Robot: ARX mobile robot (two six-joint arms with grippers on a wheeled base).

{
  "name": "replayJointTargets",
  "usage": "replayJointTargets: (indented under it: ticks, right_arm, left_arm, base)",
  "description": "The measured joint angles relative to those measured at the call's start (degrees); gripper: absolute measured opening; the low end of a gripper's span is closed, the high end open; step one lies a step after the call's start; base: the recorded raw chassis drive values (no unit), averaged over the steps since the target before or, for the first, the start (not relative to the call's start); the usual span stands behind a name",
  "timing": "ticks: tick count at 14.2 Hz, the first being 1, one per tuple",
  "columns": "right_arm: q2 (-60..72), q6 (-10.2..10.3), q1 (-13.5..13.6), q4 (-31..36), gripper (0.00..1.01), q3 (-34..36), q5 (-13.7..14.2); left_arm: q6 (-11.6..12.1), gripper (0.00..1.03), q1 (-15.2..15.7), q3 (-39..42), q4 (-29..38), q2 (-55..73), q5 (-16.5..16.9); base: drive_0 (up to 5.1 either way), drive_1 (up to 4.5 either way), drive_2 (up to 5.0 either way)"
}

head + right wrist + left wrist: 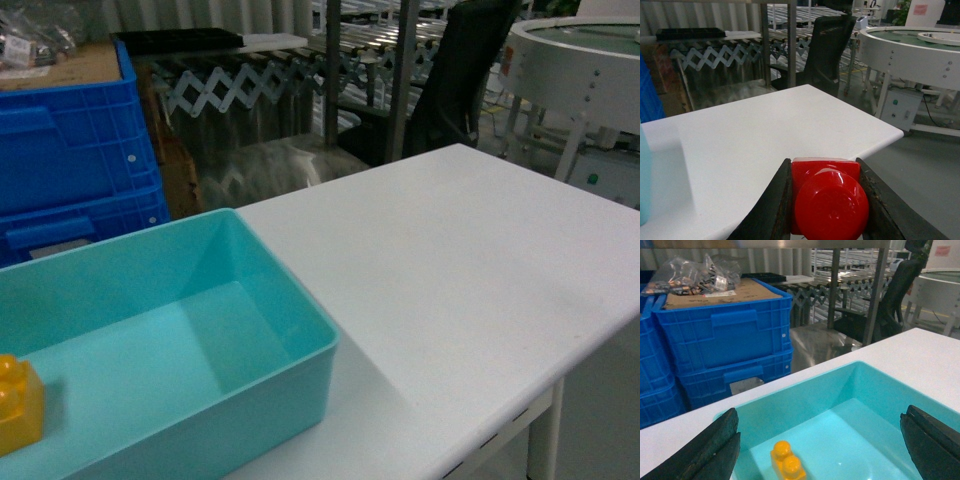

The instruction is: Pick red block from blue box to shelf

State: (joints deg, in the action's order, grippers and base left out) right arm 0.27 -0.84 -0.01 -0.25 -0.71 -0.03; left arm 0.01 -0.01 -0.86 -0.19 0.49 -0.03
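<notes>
Right gripper (827, 200) closed on the red block (829, 200): dark fingers (774, 207) press both sides, round stud facing the wrist camera, block held above the white table (790, 125) near its front edge. Neither arm shows in the head view. Left gripper (822, 445) spread wide, nothing between its fingers, hanging over the blue box (855, 390). That box sits at the table's left end, its long wall running along the rear edge; inside, near the left end, one orange-yellow two-stud brick (786, 462) rests on the floor. Behind the table's left end, stacked dark blue crates (725, 335), the top one holding cardboard and clear bags of small parts (690, 275). Beyond the rear edge: steel posts of the shelf (405, 80) with rails behind, a grey scissor-lattice conveyor (260, 80), a black office chair (827, 50). Off the table's right: a round white machine (910, 50) with a grey control box beneath it.
</notes>
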Motion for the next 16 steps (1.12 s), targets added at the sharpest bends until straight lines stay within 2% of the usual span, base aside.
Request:
replayJointTargets:
  ticks: [16]
  right_arm:
    - [0.0, 0.0, 0.0, 0.0, 0.28, 0.0, 0.0]
  left_arm:
    - [0.0, 0.98, 0.0, 0.0, 0.0, 0.0, 0.0]
  base:
    - [-1.5, -1.52, -1.5]
